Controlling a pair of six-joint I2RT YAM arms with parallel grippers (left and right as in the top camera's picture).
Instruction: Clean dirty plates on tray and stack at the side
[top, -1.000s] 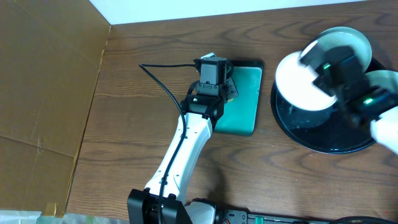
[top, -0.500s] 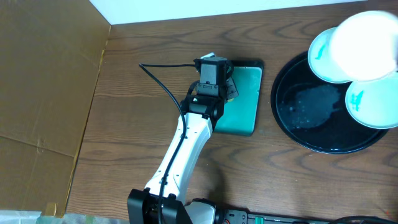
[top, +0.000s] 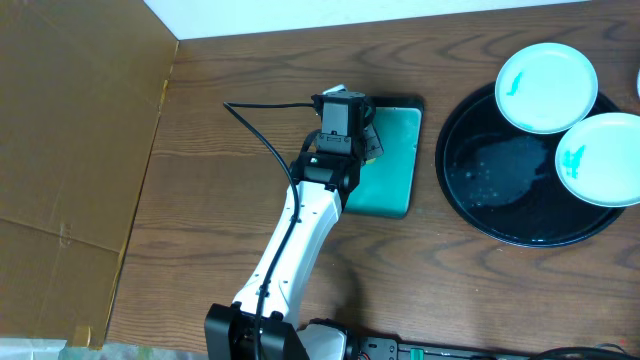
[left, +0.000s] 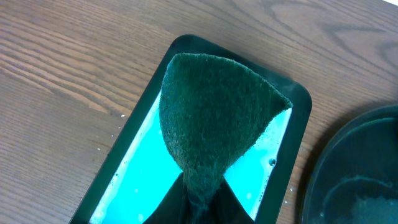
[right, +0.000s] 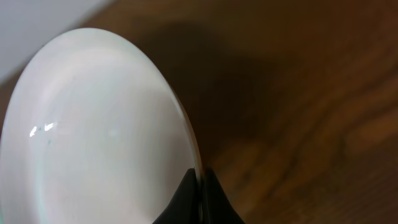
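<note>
**Held items.** The left fingers (left: 200, 202) are closed on the narrow end of a dark green scouring pad (left: 214, 118). The pad fans out away from the fingers, and its long axis runs along the length of the rectangular teal-lined dish (left: 298, 99). It is probably held over the dish so that it can be wetted. Whether it touches the liquid cannot be told.

The right fingers (right: 200, 186) are pinched on the rim of one white plate (right: 93, 137). The disc extends away from them toward the upper left of the wrist view, above the wooden tabletop (right: 298, 124). A rim grip is judged to leave the face free for wiping. The plate is round, so no long axis applies. No smear is seen on the face shown.

**Tray.** The round black tray (top: 500, 190) lies just beside the dish, and its left half is bare and wet-looking.

**Far plates.** Two plates (top: 546, 87) (top: 603, 158) lie face up at the far right of the tray. They sit just beside each other, and each overhangs the tray rim. A teal smear is carried on the left side of each face.
</note>
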